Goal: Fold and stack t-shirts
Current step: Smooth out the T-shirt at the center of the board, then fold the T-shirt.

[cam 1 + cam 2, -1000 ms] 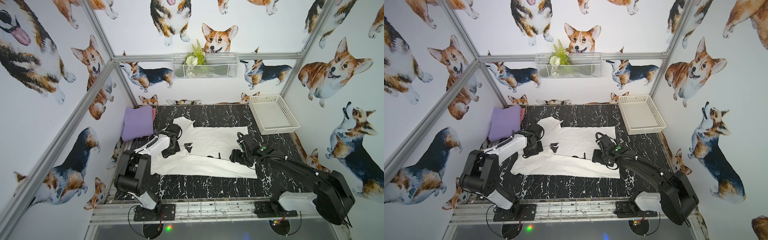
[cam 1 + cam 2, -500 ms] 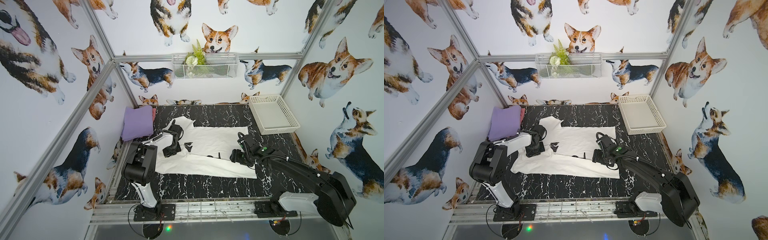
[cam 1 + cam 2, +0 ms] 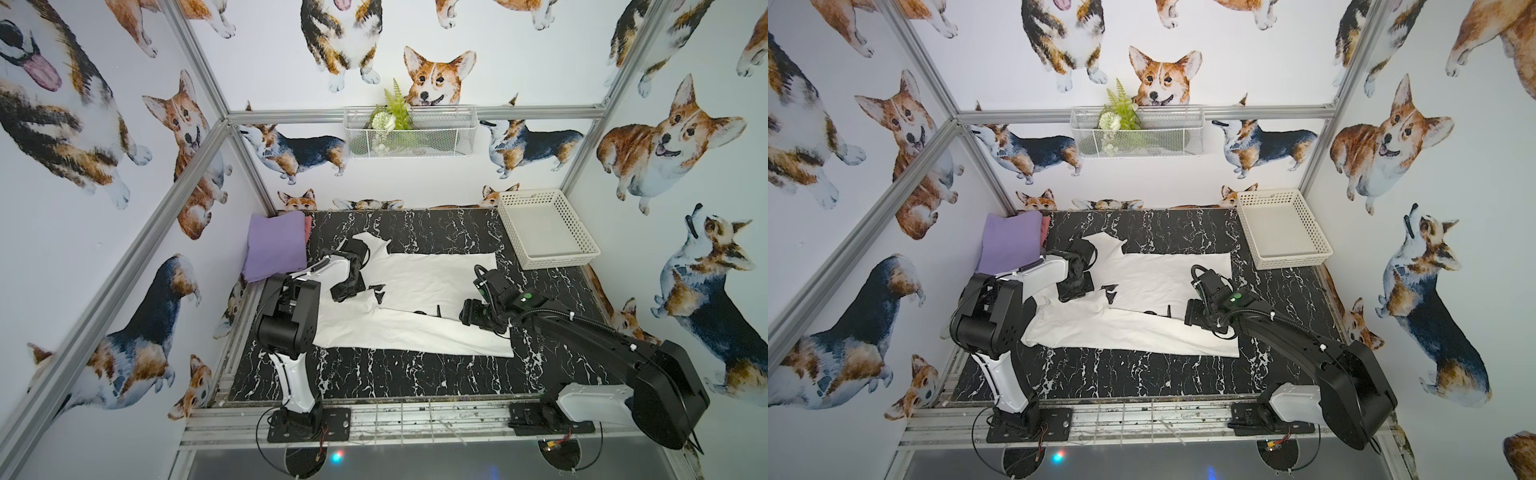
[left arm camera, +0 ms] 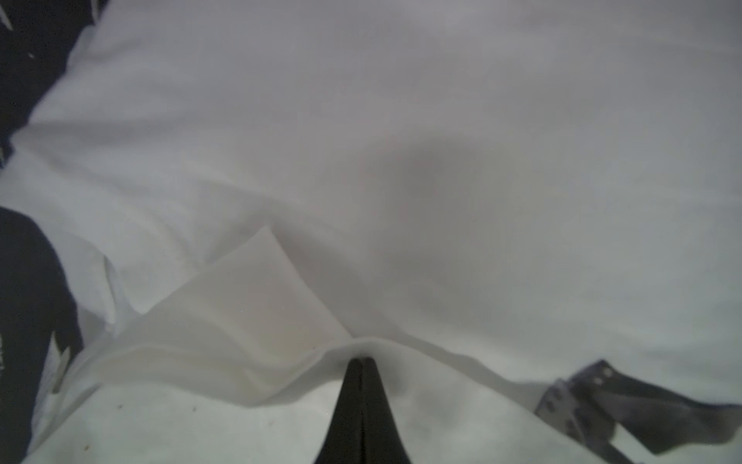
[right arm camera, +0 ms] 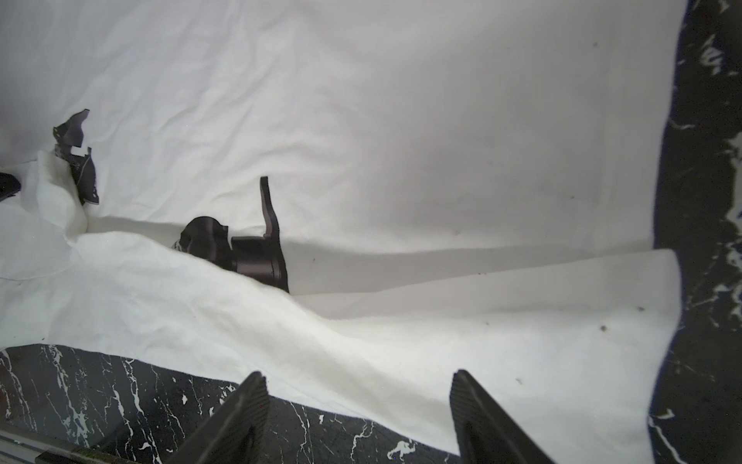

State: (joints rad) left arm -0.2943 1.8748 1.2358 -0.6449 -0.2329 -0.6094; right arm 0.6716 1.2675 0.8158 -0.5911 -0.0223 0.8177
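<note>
A white perforated basket (image 3: 559, 258) sits on the black marbled surface (image 3: 415, 374), beyond the right end effector (image 3: 468, 315) and off to its right, well apart. Much farther beyond, a wire wall basket (image 3: 440, 137) holds a fern (image 3: 395, 104). Corgi wallpaper (image 3: 432, 79) covers the walls.

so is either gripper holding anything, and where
The left gripper is shut on the white t-shirt, pinching a raised fold edge. The right gripper is open, holding nothing.

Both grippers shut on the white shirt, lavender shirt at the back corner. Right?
No. Only the left gripper is shut on the white shirt; the right wrist view shows the right gripper open. The lavender shirt is at the back corner.
</note>
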